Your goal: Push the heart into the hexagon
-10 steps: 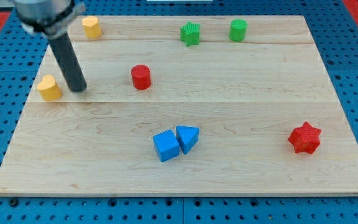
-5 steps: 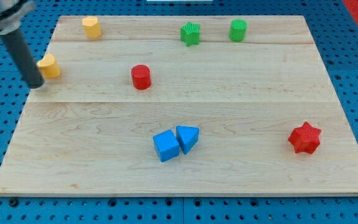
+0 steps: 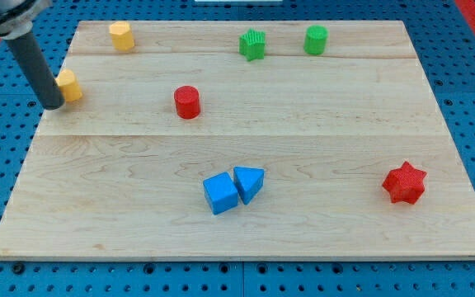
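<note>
My tip (image 3: 53,105) sits at the left edge of the wooden surface (image 3: 303,223), toward its top left corner, touching the left side of the yellow heart (image 3: 70,85). There is no claw on this arm, only the dark rod, so nothing spreads or pinches. The yellow heart lies just inside the left edge. The yellow hexagon (image 3: 121,35) stands apart from it, up by the top edge near the top left corner. A red cylinder (image 3: 187,101) rests further in from the left edge, in the upper half. Along the top edge, right of the middle, stand a green ridged block (image 3: 253,44) and a green cylinder (image 3: 316,40), near each other. Toward the bottom edge, near its middle, a blue cube (image 3: 220,193) touches a blue triangle (image 3: 249,182). A red star (image 3: 405,183) lies near the right edge, toward the bottom right corner.
</note>
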